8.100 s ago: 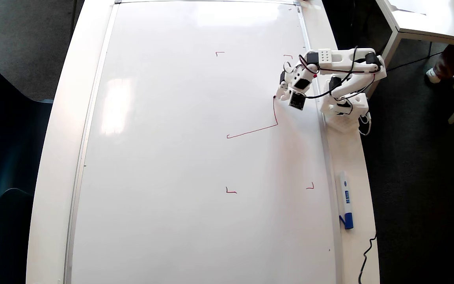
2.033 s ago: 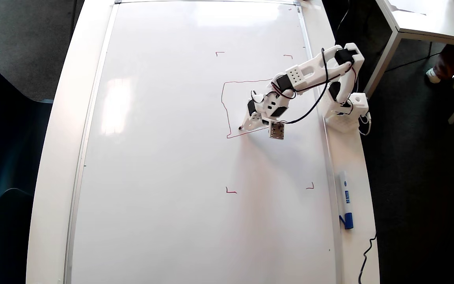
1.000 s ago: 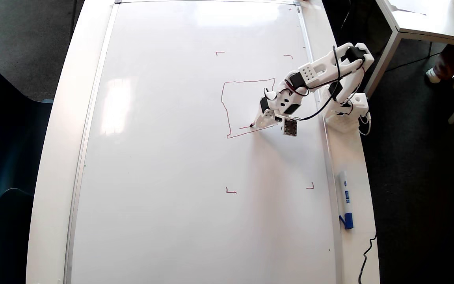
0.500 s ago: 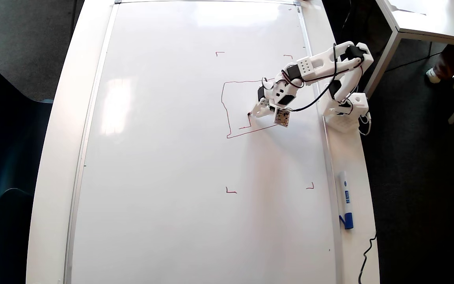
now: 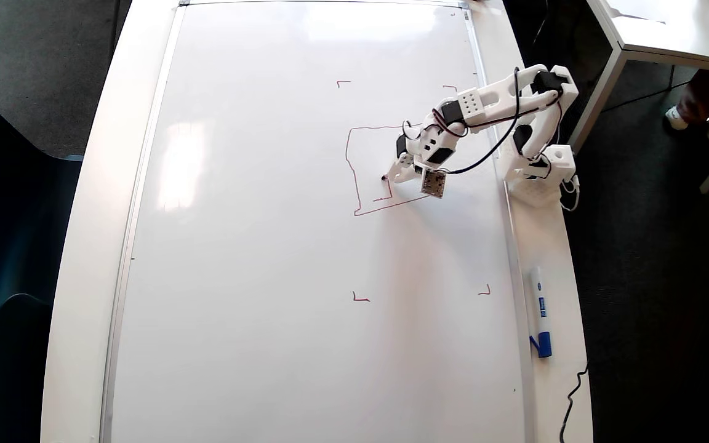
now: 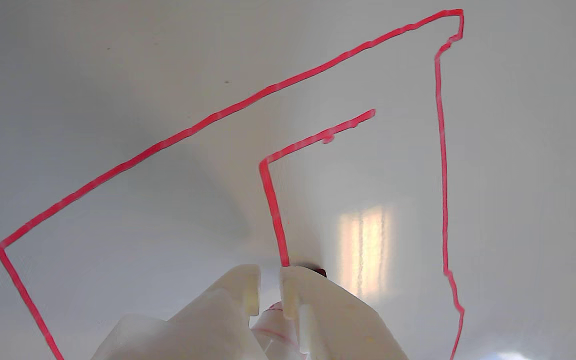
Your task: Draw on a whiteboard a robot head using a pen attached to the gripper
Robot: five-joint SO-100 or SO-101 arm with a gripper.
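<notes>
In the overhead view the whiteboard fills most of the table. The robot head is a wobbly red square outline with a short L-shaped stroke inside its lower part. My gripper hangs over the square's inside, shut on the pen, whose dark tip touches the board at the top of that stroke. In the wrist view the two white fingers close around the pen. Its tip meets the inner stroke on the whiteboard, and the outline runs around it.
Small red corner marks sit on the board outside the drawing. A white marker with a blue cap lies on the table rim at the right, below the arm's base. A black cable trails at lower right.
The square outline was closed after the oldest frame. After that the pen drew a short horizontal stroke and then a vertical one upward, and the tip has edged slightly left.
</notes>
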